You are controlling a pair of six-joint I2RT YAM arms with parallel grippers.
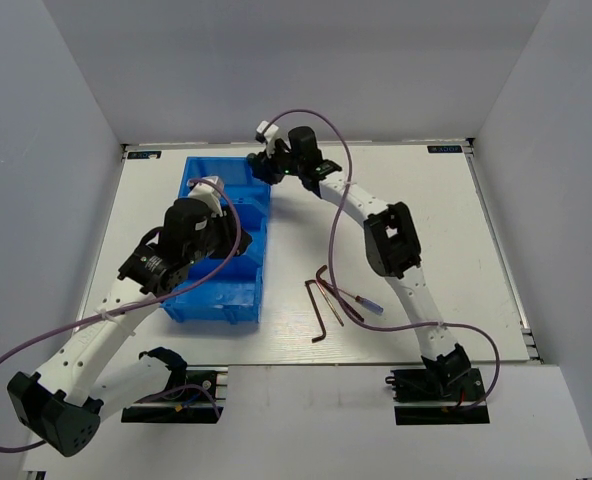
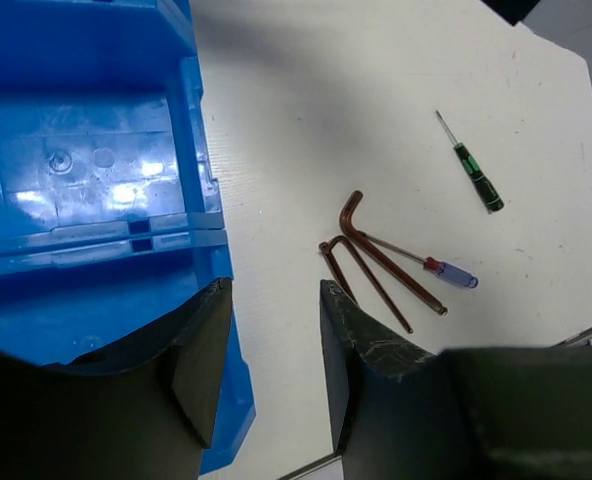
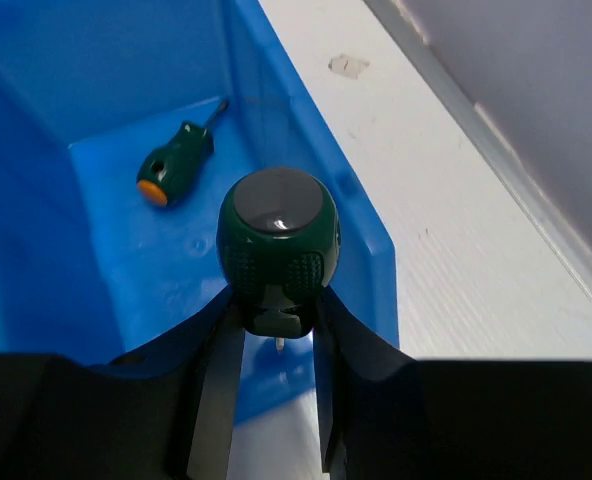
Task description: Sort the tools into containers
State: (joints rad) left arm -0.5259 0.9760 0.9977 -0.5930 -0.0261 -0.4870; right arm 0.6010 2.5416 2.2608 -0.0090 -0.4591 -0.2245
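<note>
Right end effector [image 3: 276, 312] is clamped on a stubby green-handled screwdriver [image 3: 278, 235], fingers [image 3: 214, 380] pinching it just below the handle, butt end facing the wrist cam & tip pointing down. It hangs over the far right corner compt of the blue bin [image 3: 311, 170]. On that compt's floor lies a second stubby screwdriver [image 3: 176, 165], on its side w/ orange butt end showing.

Left end effector [image 2: 271, 300] has its jaws apart w/ nothing btwn them. It hovers over the bin's near right edge, one finger above blue plastic, the other above bare tabletop [image 2: 306, 90].

On the tabletop right of the bin: larger hex key [image 2: 391, 260] & smaller hex key [image 2: 366, 285] side by side, w/ a red-and-blue screwdriver [image 2: 426, 265] lying across the larger one. Thin green-handled screwdriver [image 2: 476, 175] lies apart from that group, farther right.

Top view: bin sits left of centre, long axis running near-to-far; the loose group lies btwn bin & right arm.
</note>
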